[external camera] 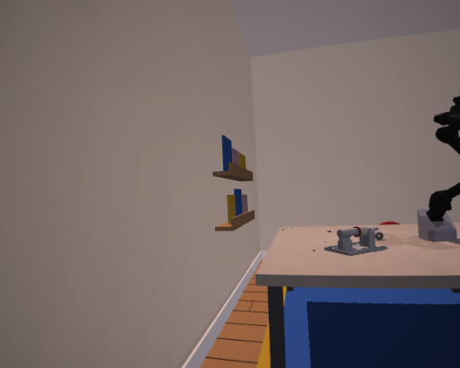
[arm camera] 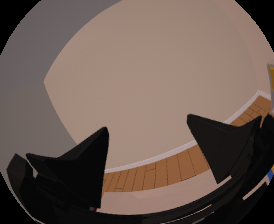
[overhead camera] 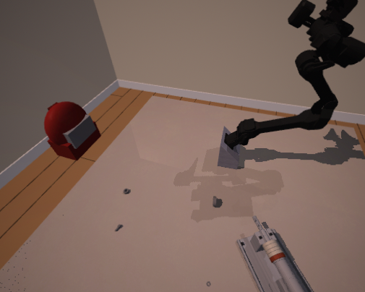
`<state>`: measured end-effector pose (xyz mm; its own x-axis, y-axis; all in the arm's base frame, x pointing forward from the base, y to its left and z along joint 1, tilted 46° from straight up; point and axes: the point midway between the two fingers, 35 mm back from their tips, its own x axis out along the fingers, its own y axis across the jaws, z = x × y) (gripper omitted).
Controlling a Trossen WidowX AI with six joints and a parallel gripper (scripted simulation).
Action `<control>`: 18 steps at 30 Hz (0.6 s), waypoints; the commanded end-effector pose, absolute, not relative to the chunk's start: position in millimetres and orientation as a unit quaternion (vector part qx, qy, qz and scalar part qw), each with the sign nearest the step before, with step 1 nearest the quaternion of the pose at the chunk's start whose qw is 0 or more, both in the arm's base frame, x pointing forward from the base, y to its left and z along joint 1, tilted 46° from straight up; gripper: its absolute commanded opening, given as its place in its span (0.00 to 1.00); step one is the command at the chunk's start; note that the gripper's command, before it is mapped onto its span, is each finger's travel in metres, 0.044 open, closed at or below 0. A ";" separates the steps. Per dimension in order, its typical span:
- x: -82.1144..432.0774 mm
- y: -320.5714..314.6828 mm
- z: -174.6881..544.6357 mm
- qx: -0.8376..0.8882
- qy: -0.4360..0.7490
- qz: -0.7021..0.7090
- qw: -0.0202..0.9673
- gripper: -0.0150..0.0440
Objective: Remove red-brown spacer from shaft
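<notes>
The grey fixture (overhead camera: 248, 258) (external camera: 351, 251) stands on the table. The red-brown spacer (overhead camera: 277, 257) (external camera: 358, 231) sits in line against the big grey housing (overhead camera: 290, 277) (external camera: 345, 241). Pale cream spacers (overhead camera: 272, 247) (external camera: 363, 231) sit beside it, on the side away from the housing. The thin grey shaft (overhead camera: 259, 223) sticks out past the smaller support block (overhead camera: 256, 241) (external camera: 371, 238). The shaft inside the spacers is hidden. My gripper (arm camera: 149, 125) is open and empty, with its fingers wide apart. It is high above the table and far from the shaft, facing the wall.
Loose small grey parts (overhead camera: 126, 191) (overhead camera: 118, 227) (overhead camera: 208, 283) and a larger round one (overhead camera: 217, 202) (external camera: 379, 236) lie on the table. The arm's pale base (overhead camera: 228, 157) (external camera: 435, 232) stands behind the fixture. A red domed object (overhead camera: 64, 123) (external camera: 389, 223) stands beyond the table's far side.
</notes>
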<state>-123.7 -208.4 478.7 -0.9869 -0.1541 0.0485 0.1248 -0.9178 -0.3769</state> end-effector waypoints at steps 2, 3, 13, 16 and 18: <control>-120.5 -213.6 479.2 -0.053 0.191 -0.977 0.080 1.00; -116.2 -220.2 479.7 -0.070 0.193 -0.974 0.092 1.00; -31.9 -302.6 470.7 -0.296 0.331 -0.867 0.224 1.00; 5.2 -323.6 461.2 -0.373 0.366 -0.812 0.259 1.00; 32.0 -334.9 453.0 -0.424 0.385 -0.771 0.279 1.00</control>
<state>-10.4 -314.4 468.8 -0.6456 -0.6484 0.4035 0.1724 -0.6385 -0.7501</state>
